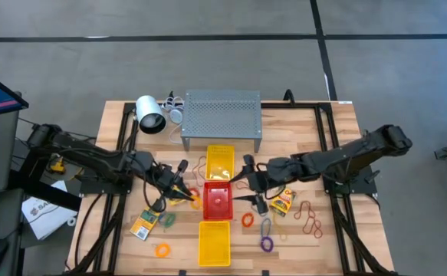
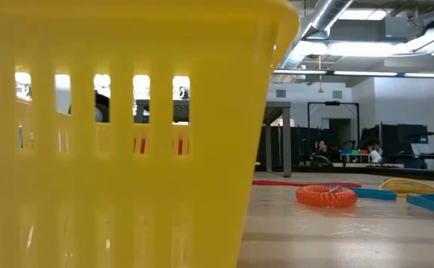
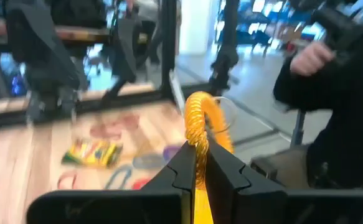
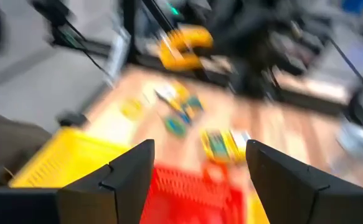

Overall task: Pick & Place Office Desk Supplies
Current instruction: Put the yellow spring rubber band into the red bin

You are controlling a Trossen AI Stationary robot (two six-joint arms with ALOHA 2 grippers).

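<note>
Left gripper (image 3: 197, 163) pinches an orange coil ring (image 3: 201, 118) aloft; right gripper (image 4: 197, 171) gapes empty above the red tray (image 4: 193, 190).

We note a wooden table (image 1: 323, 130), on it a grey perforated stand (image 1: 222, 115), white lamp (image 1: 150, 115), two yellow trays (image 1: 220, 161) (image 1: 214, 244), red tray (image 1: 216, 199), card packets (image 1: 143, 226), scattered loops (image 1: 266, 244).

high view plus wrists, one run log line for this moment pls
left pincer: shut on orange coil ring | right pincer: open, empty, over red tray | phase: carrying ring
</note>
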